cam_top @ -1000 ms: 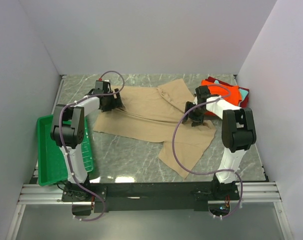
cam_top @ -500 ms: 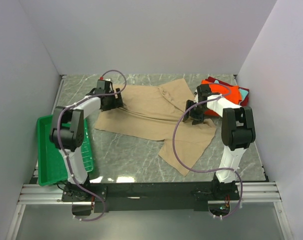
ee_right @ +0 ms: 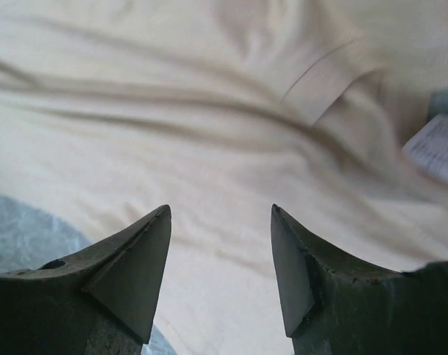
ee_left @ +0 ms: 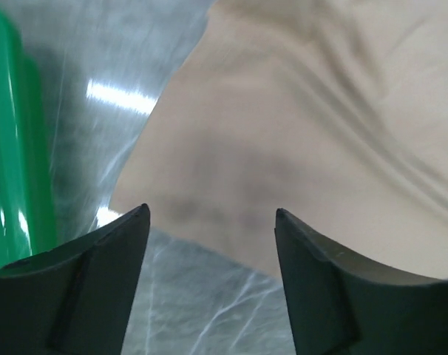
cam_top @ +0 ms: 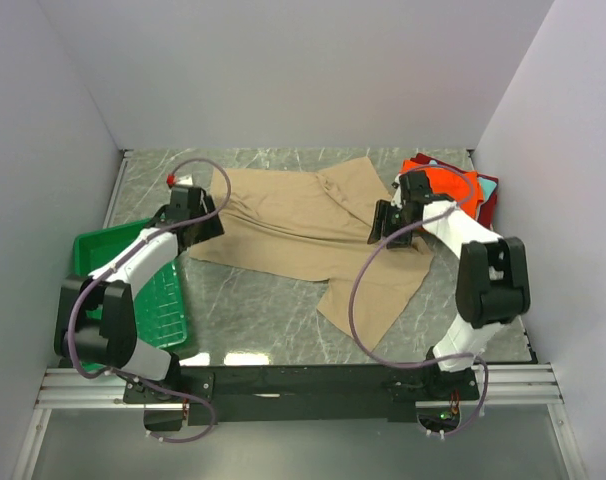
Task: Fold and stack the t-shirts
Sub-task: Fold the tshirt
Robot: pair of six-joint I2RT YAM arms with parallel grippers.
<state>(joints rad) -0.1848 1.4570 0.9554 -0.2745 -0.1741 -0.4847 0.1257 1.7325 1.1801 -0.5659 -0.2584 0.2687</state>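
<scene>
**A:** Where is the tan shirt (cam_top: 303, 225)?

**B:** It lies spread across the middle of the table (cam_top: 273, 320), wrinkled and not yet folded; one flap trails toward your near edge on the right; the folded shirts (cam_top: 453, 185), orange on top, sit in the far right corner, just beside it.

**A:** And your claws?

**B:** Your left claw (ee_left: 209, 214) hangs spread above the shirt's left edge, near the tray (cam_top: 93, 290), with nothing between its fingers; your right claw (ee_right: 220, 211) is spread too, low over the shirt's right side, pinching nothing.

**A:** Which step is this, then?

**B:** I'd judge it the first grasp, before any fold; the tan shirt looks like the last one left to do.

**A:** What does the next move call for?

**B:** Lower each claw onto the cloth beneath it and pinch near the edge; lift both sides together so the limp cloth doesn't bunch; keep your right claw off the folded shirts, since a snag there could pull them apart.
</scene>
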